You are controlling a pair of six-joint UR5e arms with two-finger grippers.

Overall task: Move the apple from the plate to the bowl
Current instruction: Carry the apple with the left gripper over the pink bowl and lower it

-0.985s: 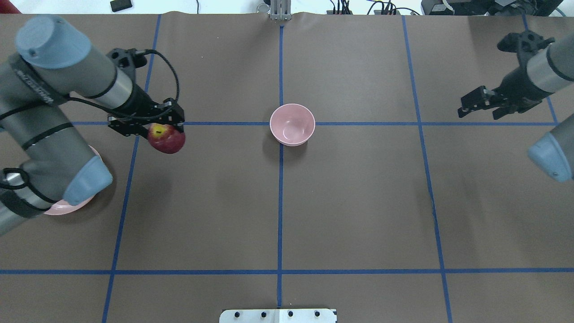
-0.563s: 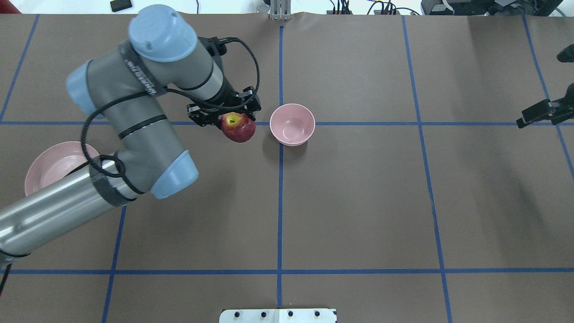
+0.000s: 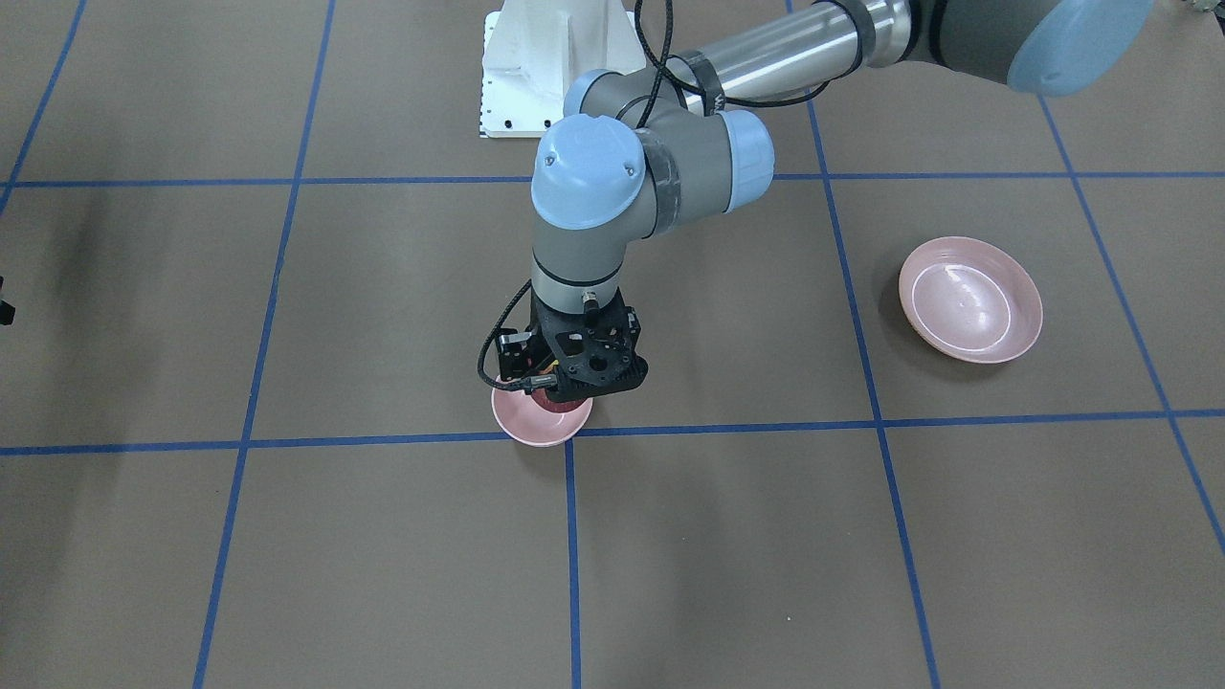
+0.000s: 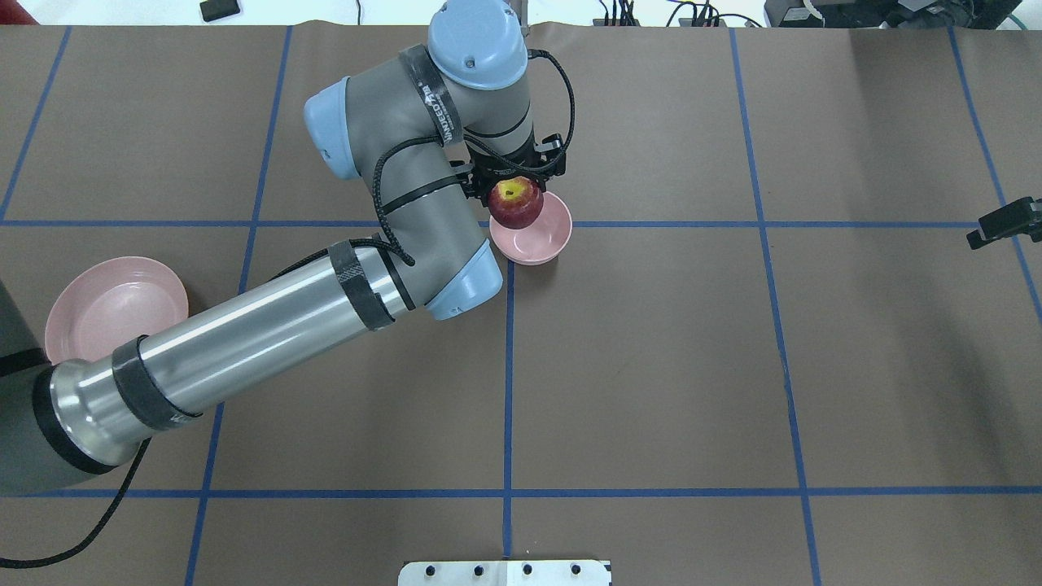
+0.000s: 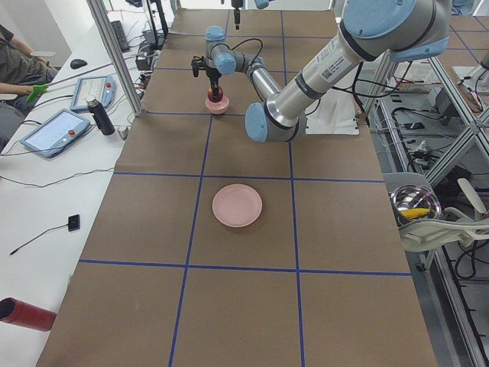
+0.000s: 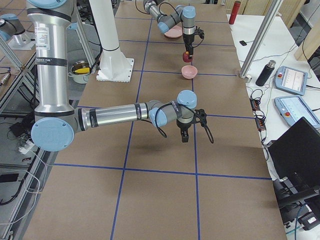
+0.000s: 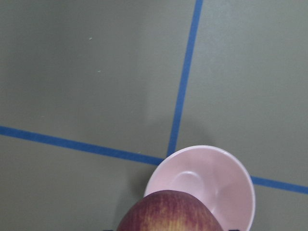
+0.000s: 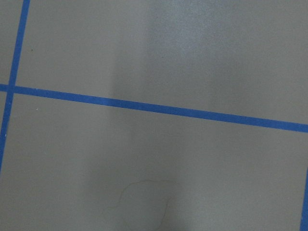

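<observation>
Grips the dark-red apple (image 4: pixel 515 202) from above in the left gripper (image 3: pixel 572 383), yellow stem patch up, and holds it just over the pink bowl (image 4: pixel 549 236), not touching it. Has the pink plate (image 4: pixel 106 305) lying well apart on the robot's left. Shows only part of the right gripper (image 4: pixel 1005 224) at the far right; it is wide open.

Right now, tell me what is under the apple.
The bowl sits below the apple, with a gap between them. Its visible inside is empty; the part beneath the apple is covered.
</observation>
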